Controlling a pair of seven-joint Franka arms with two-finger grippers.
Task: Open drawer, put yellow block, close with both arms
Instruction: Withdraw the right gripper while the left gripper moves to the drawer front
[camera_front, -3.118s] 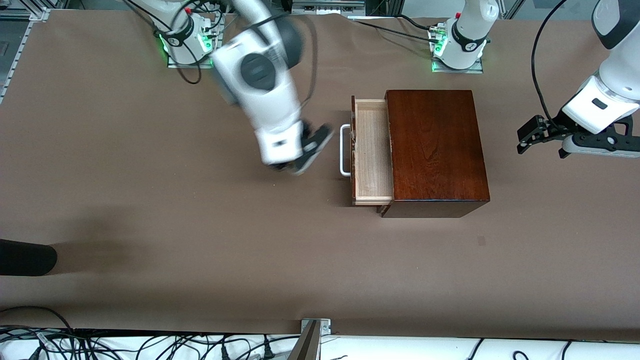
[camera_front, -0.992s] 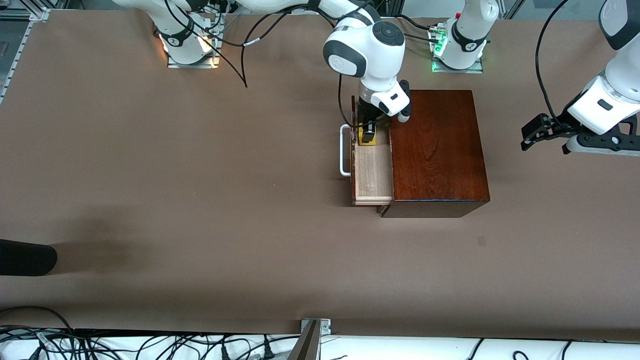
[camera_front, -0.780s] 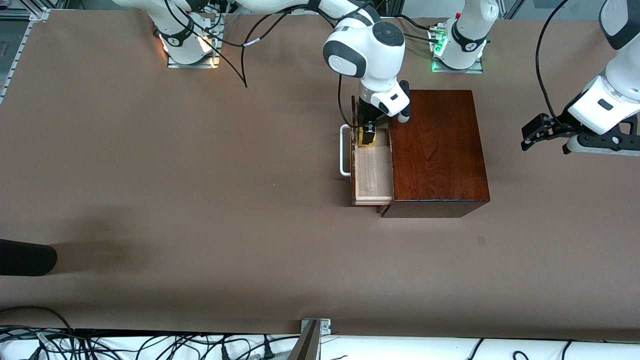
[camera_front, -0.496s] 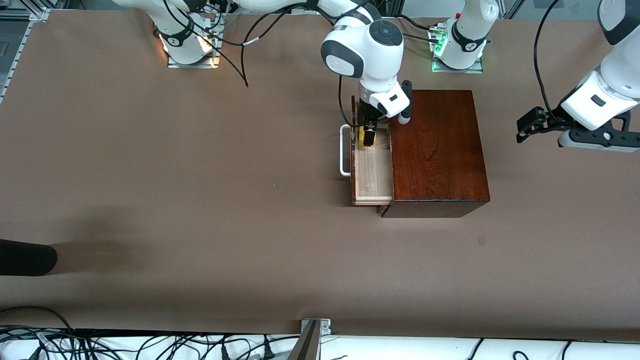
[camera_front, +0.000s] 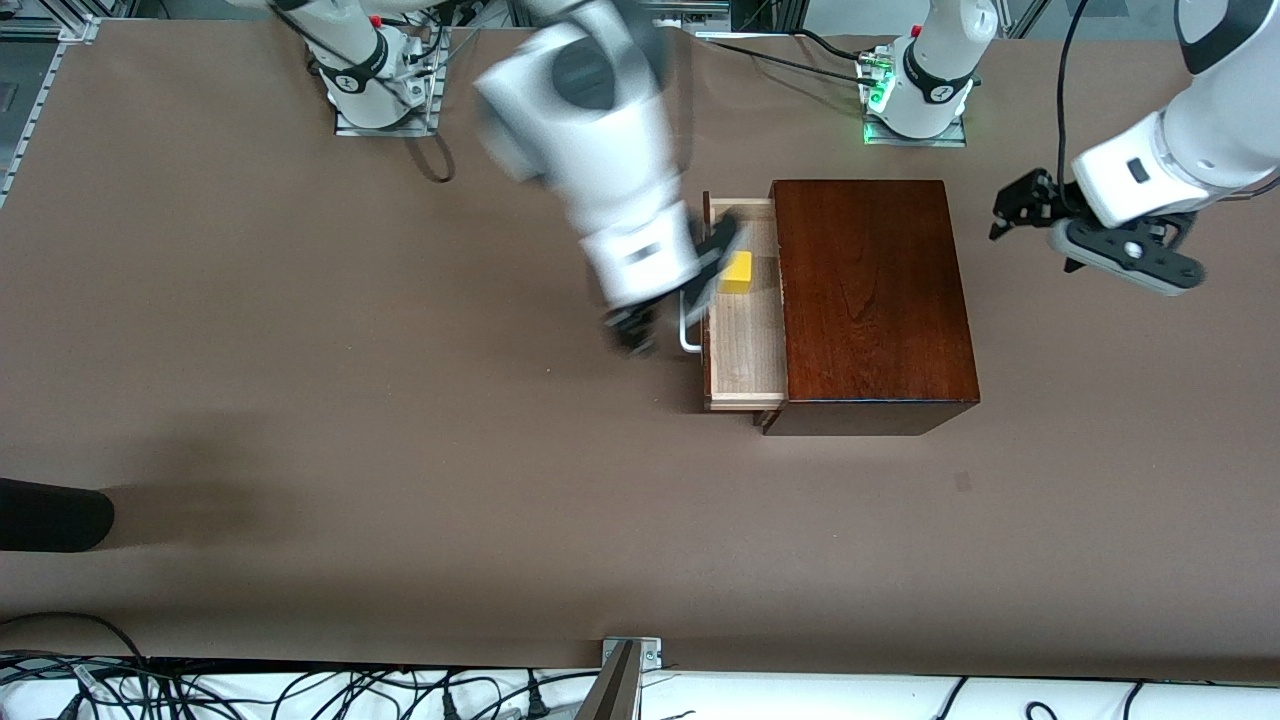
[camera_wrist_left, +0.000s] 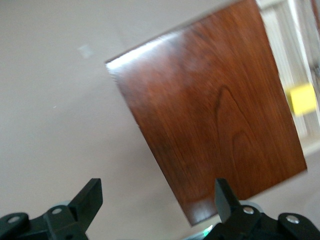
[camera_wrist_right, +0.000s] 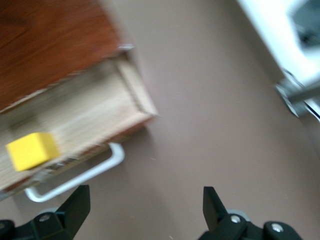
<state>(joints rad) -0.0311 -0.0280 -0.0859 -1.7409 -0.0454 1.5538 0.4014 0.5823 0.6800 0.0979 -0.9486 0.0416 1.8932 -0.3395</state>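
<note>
The drawer (camera_front: 745, 345) stands pulled out of the dark wooden box (camera_front: 870, 300), its white handle (camera_front: 688, 338) toward the right arm's end of the table. The yellow block (camera_front: 737, 272) lies free on the pale drawer floor, in the half farther from the front camera. My right gripper (camera_front: 675, 292) hangs open and empty over the handle and the table in front of the drawer, blurred by motion. The right wrist view shows the block (camera_wrist_right: 31, 150), the handle (camera_wrist_right: 80, 177) and the open right gripper (camera_wrist_right: 145, 205). My left gripper (camera_front: 1008, 210) is open in the air beside the box, toward the left arm's end. The left wrist view shows the box (camera_wrist_left: 215, 125) and the left gripper (camera_wrist_left: 156, 200).
Both arm bases (camera_front: 380, 90) (camera_front: 915, 100) stand along the table edge farthest from the front camera. A black object (camera_front: 50, 515) pokes in at the right arm's end. A metal bracket (camera_front: 630, 655) and cables sit at the edge nearest the camera.
The right gripper opened, left the yellow block in the drawer, and swung out toward the handle. The left gripper drifted closer to the box.
</note>
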